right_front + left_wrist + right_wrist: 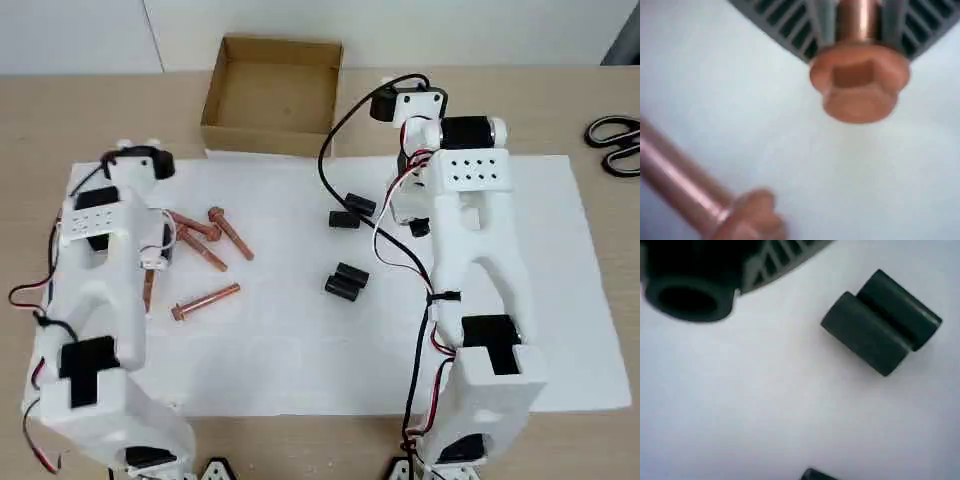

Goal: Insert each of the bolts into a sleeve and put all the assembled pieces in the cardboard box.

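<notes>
Left pincer [856, 20] clenched on bolt [860, 80], head free, mid-left of high view. Right pincer [416, 218] probably grasps sleeve [690, 296], right of centre. Loose bolts [205, 252] left of centre. Box [265, 140] top centre on tabletop [100, 110].

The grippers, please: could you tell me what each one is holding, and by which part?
Left gripper clamps a bolt by its shank, head free. Right gripper holds a black sleeve by its side, open end free.
</notes>
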Controlling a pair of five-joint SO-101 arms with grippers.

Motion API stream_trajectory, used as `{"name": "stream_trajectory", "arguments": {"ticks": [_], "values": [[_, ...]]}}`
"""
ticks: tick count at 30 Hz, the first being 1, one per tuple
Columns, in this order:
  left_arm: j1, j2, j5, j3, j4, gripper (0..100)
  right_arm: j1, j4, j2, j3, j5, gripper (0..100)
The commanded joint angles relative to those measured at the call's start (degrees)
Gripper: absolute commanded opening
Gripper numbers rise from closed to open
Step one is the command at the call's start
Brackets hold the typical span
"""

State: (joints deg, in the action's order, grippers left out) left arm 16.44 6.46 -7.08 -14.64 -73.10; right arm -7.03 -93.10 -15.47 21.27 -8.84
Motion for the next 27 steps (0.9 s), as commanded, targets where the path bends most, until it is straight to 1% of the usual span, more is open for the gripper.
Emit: {"name": "stream_trajectory", "arguments": {"ticks": [1, 6, 14, 17, 23, 27], "values": [[-0.53, -11.16, -0.09, 4.09, -4.22, 1, -0.13, -0.22, 4.53, 1.67, -0.53, 2.6], [-0.53, -23.82, -0.18, 4.35, -9.67, 1, -0.22, -1.89, 6.37, 6.24, -0.53, 2.4], [-0.18, -39.3, 0.0, 4.09, -18.81, 1, -4.18, -2.07, 28.18, 6.42, -0.53, 2.4], [-0.26, -43.16, 0.0, 4.09, -19.96, 1, -5.41, -2.07, 35.21, 6.33, -0.53, 2.4], [-0.44, -48.97, 0.0, 2.42, -19.6, 1, -5.58, -2.15, 46.2, 5.89, -0.26, 2.4], [-0.44, -53.98, 0.0, -0.75, -18.99, 1, -5.76, -2.15, 53.93, -1.23, -0.18, 2.4]]}}
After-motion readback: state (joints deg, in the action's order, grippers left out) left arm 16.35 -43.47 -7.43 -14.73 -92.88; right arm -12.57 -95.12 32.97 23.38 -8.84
